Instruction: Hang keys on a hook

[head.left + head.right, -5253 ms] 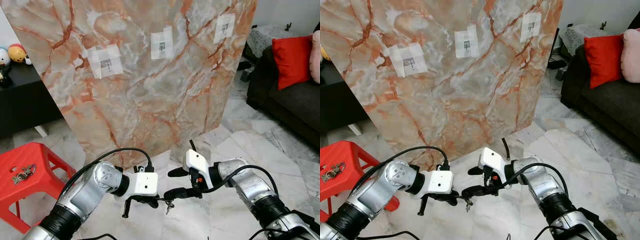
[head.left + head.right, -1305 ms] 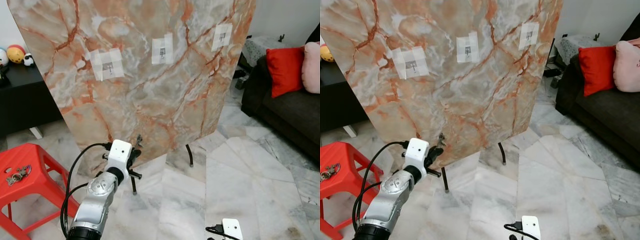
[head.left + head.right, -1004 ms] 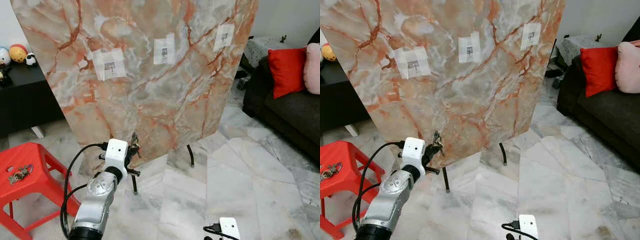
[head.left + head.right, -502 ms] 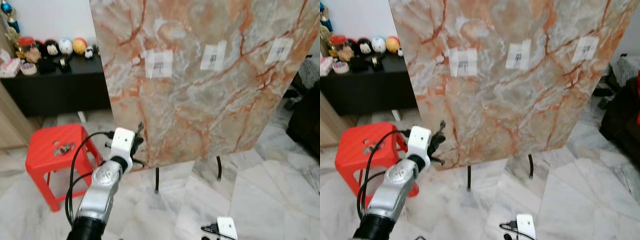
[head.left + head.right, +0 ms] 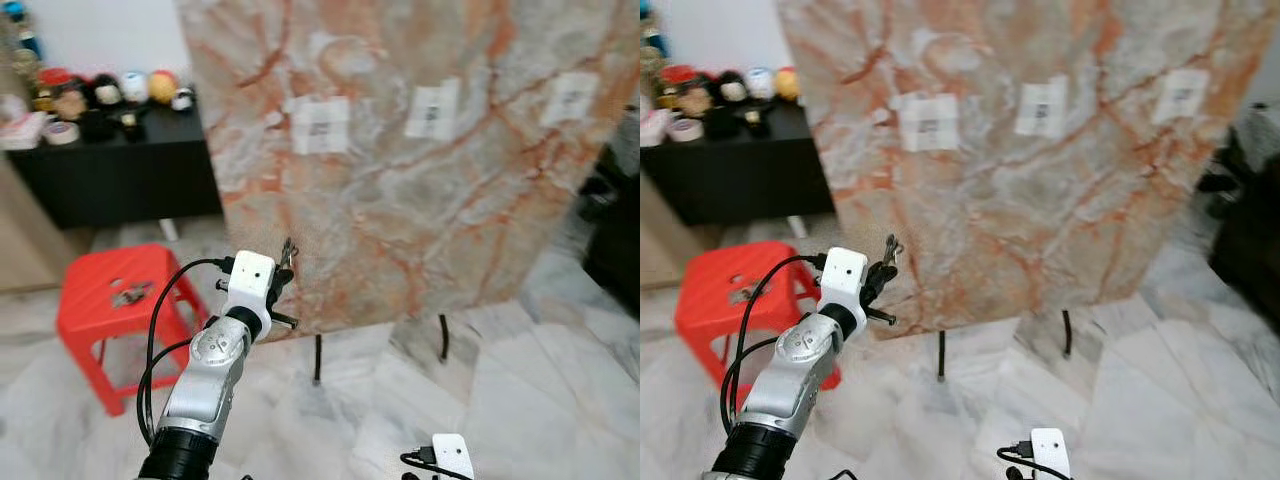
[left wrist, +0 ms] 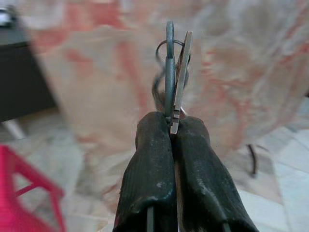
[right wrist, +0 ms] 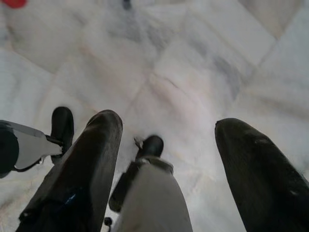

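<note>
Your largest item is the marble board (image 5: 430, 190), standing on thin black legs (image 5: 317, 358) on the pale marble floor (image 5: 520, 400) and tilted slightly back. Three white taped patches sit in a row on its upper face: the left patch (image 5: 320, 124), the middle patch (image 5: 432, 108) and the right patch (image 5: 566, 98). Each carries a small dark mark, too blurred for you to read as a hook. Note motion blur in both eye views.

To the robot's left of the board you have a black cabinet (image 5: 120, 170) with small figurines (image 5: 120, 92) along its top. In front of it stands a red stool (image 5: 110, 305) with a small metallic bundle (image 5: 127, 294) lying on the seat; it stands close beside the left arm.

Left arm (image 5: 205, 385) is raised, a black cable looping off it. The left gripper (image 5: 283, 268) sits near the board's lower left edge, well below the left patch. In the left wrist view its fingers (image 6: 152, 164) are pressed together, pinching the keys (image 6: 174, 77), which stick up past the fingertips with the ring behind them.

The right gripper (image 7: 166, 159) hangs low over the floor, fingers (image 7: 91, 159) spread, nothing between them. Its white wrist housing (image 5: 450, 457) shows at the bottom of the eye view.
</note>
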`<state>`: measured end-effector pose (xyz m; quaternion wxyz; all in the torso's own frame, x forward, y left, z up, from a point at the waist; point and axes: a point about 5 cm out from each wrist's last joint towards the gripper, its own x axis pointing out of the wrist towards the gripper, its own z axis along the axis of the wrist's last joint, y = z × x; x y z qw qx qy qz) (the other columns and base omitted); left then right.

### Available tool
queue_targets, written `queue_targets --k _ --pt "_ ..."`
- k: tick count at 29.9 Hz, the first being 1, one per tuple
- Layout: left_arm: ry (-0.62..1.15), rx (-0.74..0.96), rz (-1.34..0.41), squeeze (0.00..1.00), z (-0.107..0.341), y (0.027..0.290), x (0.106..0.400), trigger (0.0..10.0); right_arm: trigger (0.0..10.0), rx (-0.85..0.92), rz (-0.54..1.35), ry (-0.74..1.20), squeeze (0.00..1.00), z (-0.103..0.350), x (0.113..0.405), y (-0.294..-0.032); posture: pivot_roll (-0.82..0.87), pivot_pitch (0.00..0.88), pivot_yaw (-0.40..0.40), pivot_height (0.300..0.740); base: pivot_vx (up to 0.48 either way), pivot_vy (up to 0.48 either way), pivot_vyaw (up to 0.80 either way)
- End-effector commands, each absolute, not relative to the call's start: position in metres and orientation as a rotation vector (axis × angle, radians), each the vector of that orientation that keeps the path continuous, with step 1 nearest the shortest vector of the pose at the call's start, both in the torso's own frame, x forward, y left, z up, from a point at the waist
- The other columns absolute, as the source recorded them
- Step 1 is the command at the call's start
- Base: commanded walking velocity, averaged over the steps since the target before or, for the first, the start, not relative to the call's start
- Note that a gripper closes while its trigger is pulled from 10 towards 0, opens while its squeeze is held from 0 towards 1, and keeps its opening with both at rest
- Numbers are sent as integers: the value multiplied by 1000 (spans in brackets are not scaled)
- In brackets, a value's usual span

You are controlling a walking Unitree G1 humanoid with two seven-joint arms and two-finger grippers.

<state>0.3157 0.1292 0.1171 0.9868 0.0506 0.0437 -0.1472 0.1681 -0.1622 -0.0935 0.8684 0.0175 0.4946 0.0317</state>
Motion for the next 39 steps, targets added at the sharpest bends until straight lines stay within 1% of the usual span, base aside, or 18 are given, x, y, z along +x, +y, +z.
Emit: queue_targets --k 1,18,26,33,39 --pt "41 89 -315 0 128 125 317 10000 10000 41 62 1033 0 -93 169 -162 8 0 -73 740 285 0 0" --pt "44 69 -335 0 128 122 316 10000 10000 38 68 1037 0 -93 169 -162 8 0 -76 740 302 0 0" --pt "45 51 -371 0 128 118 314 10000 10000 30 74 1040 0 -93 169 -162 9 0 -77 740 309 0 0" --pt "9 36 -403 0 135 112 313 10000 10000 27 67 1038 0 -93 169 -162 10 0 -75 740 0 0 0" --pt "-35 56 -374 0 146 118 322 10000 10000 27 67 1036 0 -93 170 -162 12 0 -73 740 0 0 0"
